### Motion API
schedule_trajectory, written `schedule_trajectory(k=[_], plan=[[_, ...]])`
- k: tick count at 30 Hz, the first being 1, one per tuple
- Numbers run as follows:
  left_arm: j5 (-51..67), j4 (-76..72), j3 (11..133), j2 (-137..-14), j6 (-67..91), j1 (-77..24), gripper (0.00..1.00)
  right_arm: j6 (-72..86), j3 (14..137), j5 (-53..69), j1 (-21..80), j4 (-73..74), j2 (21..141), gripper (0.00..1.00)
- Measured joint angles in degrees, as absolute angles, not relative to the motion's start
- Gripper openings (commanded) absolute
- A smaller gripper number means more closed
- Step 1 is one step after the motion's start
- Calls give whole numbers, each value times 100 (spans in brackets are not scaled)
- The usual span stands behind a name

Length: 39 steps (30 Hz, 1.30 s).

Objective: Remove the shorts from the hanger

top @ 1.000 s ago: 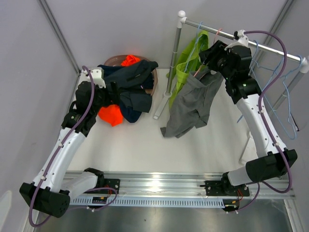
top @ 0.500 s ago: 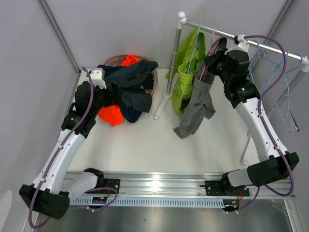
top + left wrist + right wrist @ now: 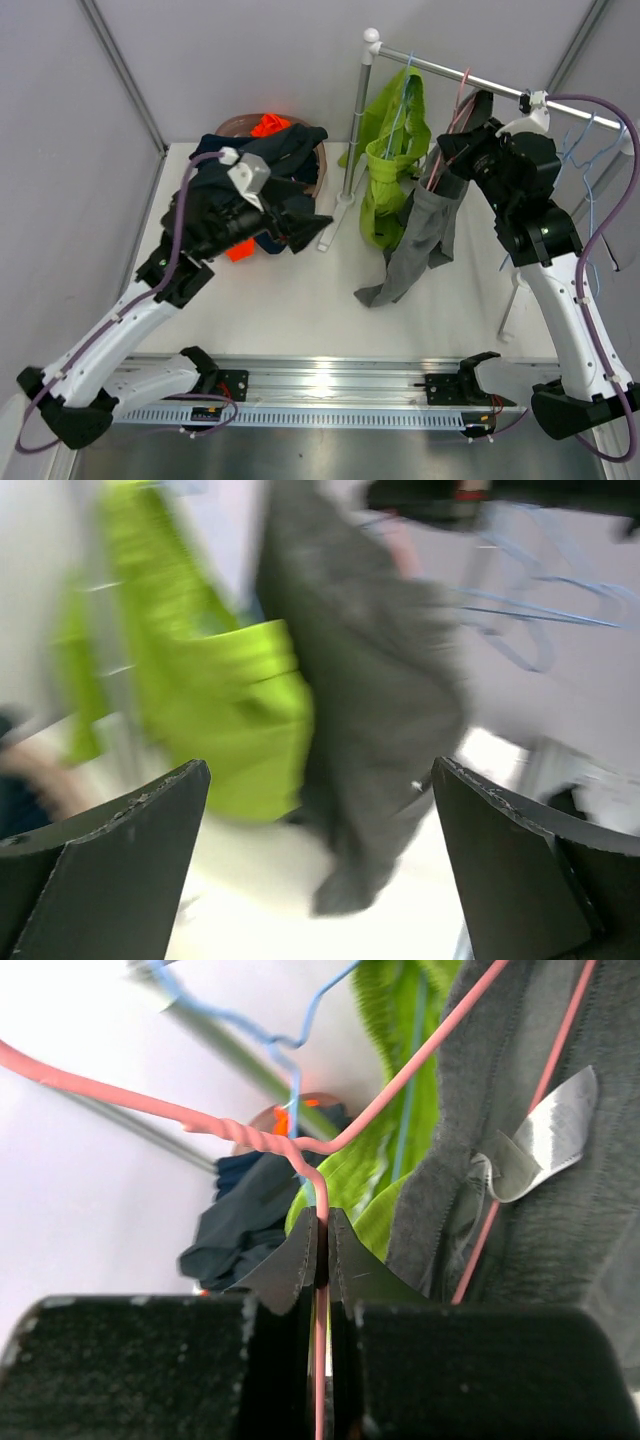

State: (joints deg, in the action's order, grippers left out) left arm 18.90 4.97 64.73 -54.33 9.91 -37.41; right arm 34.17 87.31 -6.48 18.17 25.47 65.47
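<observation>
The rail point(image 3: 470, 75) crosses the far right of the table point(image 3: 290, 300), and two of the shorts hang from it. The grey shorts point(image 3: 428, 230) are draped on a pink hanger point(image 3: 250, 1142) hooked near the rail's middle, and their lower end trails down to the table below it. The lime shorts point(image 3: 385, 170) hang just beside them on a blue hanger point(image 3: 405, 90), towards the rail's post end. The right gripper point(image 3: 322, 1250) is up under the rail at the grey shorts' waistband. Its jaws are pinched together on the pink hanger's wire just below the twisted neck, and a white label point(image 3: 545, 1135) on the waistband shows beside them. The left gripper point(image 3: 300, 225) hovers over the table close to the rail's post. Its jaws are spread wide with nothing between them, and it faces the two hanging pairs, which its wrist view shows blurred. The rest of the shorts lie in a heap point(image 3: 275, 165) beyond the left gripper, on the post side of the rail. This is dark navy fabric with orange showing at the top and bottom. Bare blue hangers point(image 3: 590, 165) dangle at the rail's other end.
</observation>
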Motion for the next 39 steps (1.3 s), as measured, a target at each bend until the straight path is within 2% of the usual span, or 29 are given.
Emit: schedule_trajectory(k=[8,17,20,21,23,24,26,27,29,30,31,39], plan=[[2119,-462,6495,-7061,1009,-5439,99,3691,8635,-613,2193,2598,6501,0],[1970,-733,6495,-7837,1011,-5990,99,3776,8613,-615,2318,2626,6501,0],[1839,-897,6495,-7878,1035,-6001,82,3776,8613,-620,2318,2628,6493,0],[1811,-926,6495,-7894,1046,-6003,69,3778,8613,-622,2318,2628,6490,0],[1708,-969,6495,-7970,1079,-6007,59,3780,8613,-622,2318,2630,6475,0],[1667,-985,6497,-8029,1076,-6010,47,3782,8613,-622,2318,2633,6462,0],[1619,-987,6497,-8138,1083,-6016,35,3780,8613,-652,2318,2641,6438,0],[1612,-985,6497,-8173,1061,-6034,22,3769,8613,-679,2316,2644,6429,0],[1584,-974,6495,-8215,1068,-6064,17,3745,8615,-760,2307,2641,6427,0],[1562,-969,6493,-8215,1061,-6082,7,3743,8615,-790,2305,2646,6427,0],[1555,-969,6493,-8211,1061,-6101,2,3736,8615,-832,2303,2652,6427,0],[985,-967,5957,-7581,1055,-6383,0,3754,8702,-786,2252,2891,6429,0]])
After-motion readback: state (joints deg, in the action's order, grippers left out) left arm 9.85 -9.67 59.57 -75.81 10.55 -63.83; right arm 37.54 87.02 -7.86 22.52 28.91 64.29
